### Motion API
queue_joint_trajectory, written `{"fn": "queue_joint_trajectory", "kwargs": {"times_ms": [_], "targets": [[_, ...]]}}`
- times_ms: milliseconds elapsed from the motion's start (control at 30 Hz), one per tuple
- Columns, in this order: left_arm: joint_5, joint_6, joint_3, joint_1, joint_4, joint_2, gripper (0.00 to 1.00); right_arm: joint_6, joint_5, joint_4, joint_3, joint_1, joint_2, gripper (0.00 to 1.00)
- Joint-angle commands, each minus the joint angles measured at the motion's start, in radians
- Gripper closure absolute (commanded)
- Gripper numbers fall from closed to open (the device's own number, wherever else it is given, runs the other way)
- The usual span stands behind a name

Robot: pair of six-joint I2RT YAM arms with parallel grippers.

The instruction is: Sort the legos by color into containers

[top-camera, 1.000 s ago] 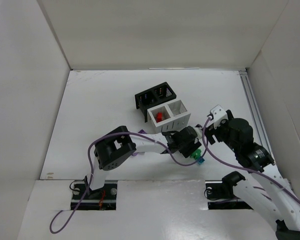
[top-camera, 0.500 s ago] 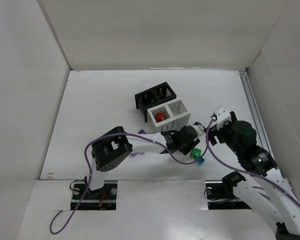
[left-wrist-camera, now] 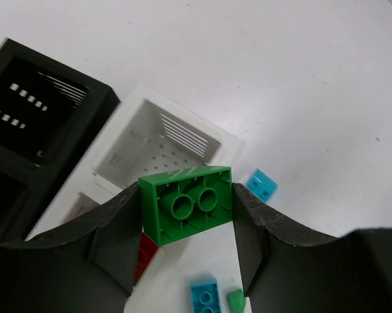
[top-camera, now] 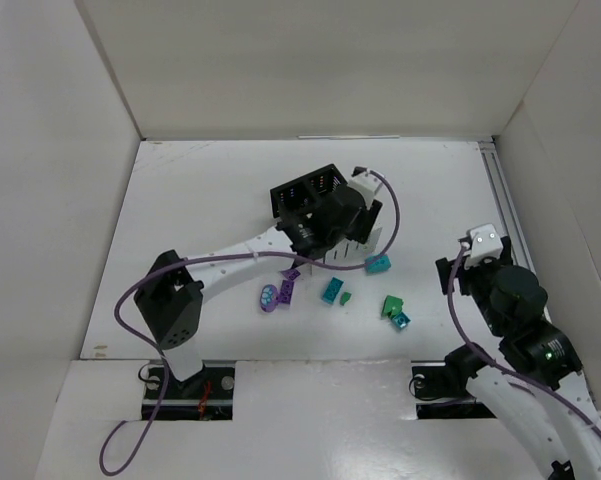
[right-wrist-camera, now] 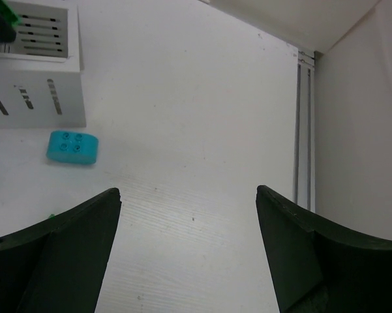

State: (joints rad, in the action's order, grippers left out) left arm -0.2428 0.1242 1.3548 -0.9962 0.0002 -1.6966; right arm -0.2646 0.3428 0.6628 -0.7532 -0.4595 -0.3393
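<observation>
Green brick (left-wrist-camera: pixel 186 203) clamped between fingers of left gripper (left-wrist-camera: pixel 186 218), underside tubes facing wrist camera, hanging above white bin (left-wrist-camera: pixel 182 137). Red brick (left-wrist-camera: pixel 145 253) in bin's other compartment, partly hidden by finger. Black bin (left-wrist-camera: pixel 85 85) right against white one. Loose on table (top-camera: pixel 200 200) near bins: teal brick (top-camera: pixel 378 264), second teal brick (top-camera: pixel 331 290), purple oval (top-camera: pixel 269 297), purple brick (top-camera: pixel 289 290), second green brick (top-camera: pixel 391 305) with small teal piece (top-camera: pixel 403 321) touching it. Right gripper (right-wrist-camera: pixel 186 241) well off to right, above bare table, jaws wide apart.
</observation>
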Motion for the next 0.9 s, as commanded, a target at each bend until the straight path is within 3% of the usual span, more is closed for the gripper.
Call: {"fn": "queue_joint_trajectory", "kwargs": {"times_ms": [0, 133, 300, 433, 500, 567, 633, 800, 867], "targets": [[0.005, 0.011, 0.069, 0.042, -0.011, -0.034, 0.82, 0.021, 0.021, 0.004, -0.026, -0.005, -0.047, 0.11], [0.014, 0.002, 0.142, 0.077, -0.046, -0.103, 0.82, 0.021, 0.001, 0.004, -0.026, -0.005, -0.102, 0.11], [0.014, 0.002, 0.188, 0.077, -0.071, -0.130, 0.63, 0.030, -0.070, -0.017, -0.006, -0.005, -0.150, 0.10], [0.037, -0.008, 0.150, 0.077, -0.062, -0.075, 0.41, 0.039, -0.175, -0.052, 0.014, -0.005, -0.170, 0.10], [0.046, -0.008, 0.124, 0.077, -0.062, -0.052, 0.25, 0.015, -0.218, -0.077, 0.041, -0.005, -0.179, 0.10], [0.065, -0.008, 0.101, 0.077, -0.062, -0.008, 0.18, 0.005, -0.299, -0.103, 0.060, -0.005, -0.179, 0.10], [0.079, -0.017, 0.063, 0.077, -0.049, 0.026, 0.03, 0.005, -0.333, -0.132, 0.078, -0.005, -0.214, 0.10], [0.068, 0.018, 0.026, 0.077, -0.089, 0.127, 0.00, 0.001, -0.410, -0.210, 0.136, -0.089, -0.294, 0.10], [0.054, 0.051, -0.011, 0.077, -0.111, 0.162, 0.00, 0.001, -0.410, -0.281, 0.170, -0.180, -0.329, 0.10]]}}
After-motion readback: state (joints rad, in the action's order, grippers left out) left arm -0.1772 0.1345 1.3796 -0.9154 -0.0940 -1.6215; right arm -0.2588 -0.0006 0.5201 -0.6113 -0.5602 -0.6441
